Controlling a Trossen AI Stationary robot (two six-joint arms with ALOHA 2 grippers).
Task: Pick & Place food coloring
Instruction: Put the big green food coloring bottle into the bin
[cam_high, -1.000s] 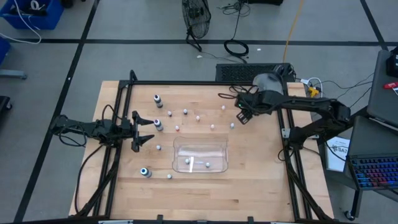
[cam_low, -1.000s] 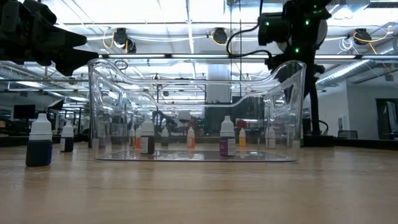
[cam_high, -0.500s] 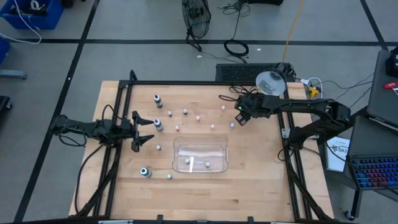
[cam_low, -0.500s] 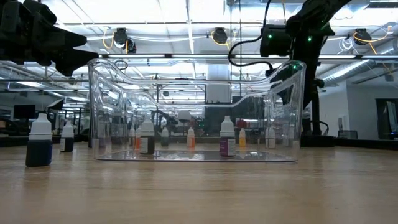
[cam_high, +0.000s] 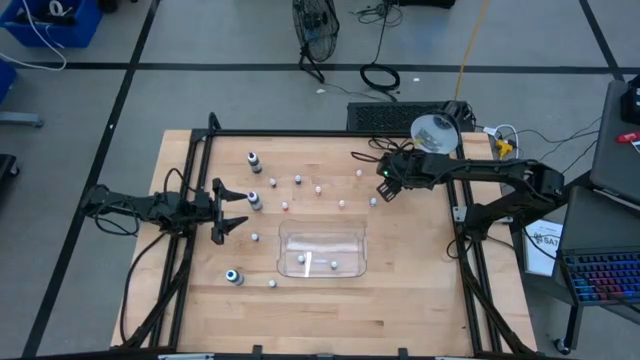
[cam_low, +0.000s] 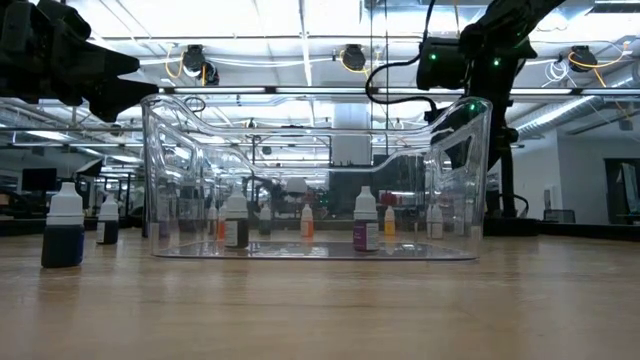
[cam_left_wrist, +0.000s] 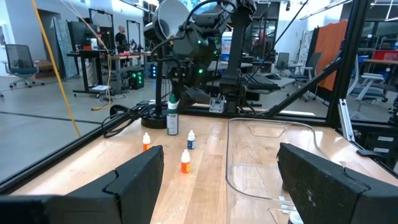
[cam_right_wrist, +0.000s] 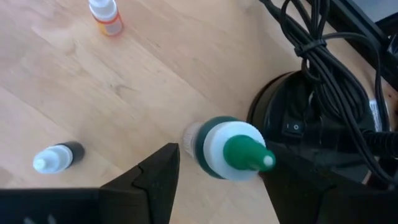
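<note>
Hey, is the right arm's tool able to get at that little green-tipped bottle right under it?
Probably yes. The right tool is open with the green-tipped bottle between its fingers, and nothing blocks the way; the black cables sit off to one side.

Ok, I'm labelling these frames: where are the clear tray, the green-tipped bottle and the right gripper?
clear tray (cam_high: 322, 236): high view, far rim.
green-tipped bottle (cam_right_wrist: 231, 149): right wrist view, white cap.
right gripper (cam_right_wrist: 219, 171): right wrist view, midway between its fingertips, open around the bottle.
</note>
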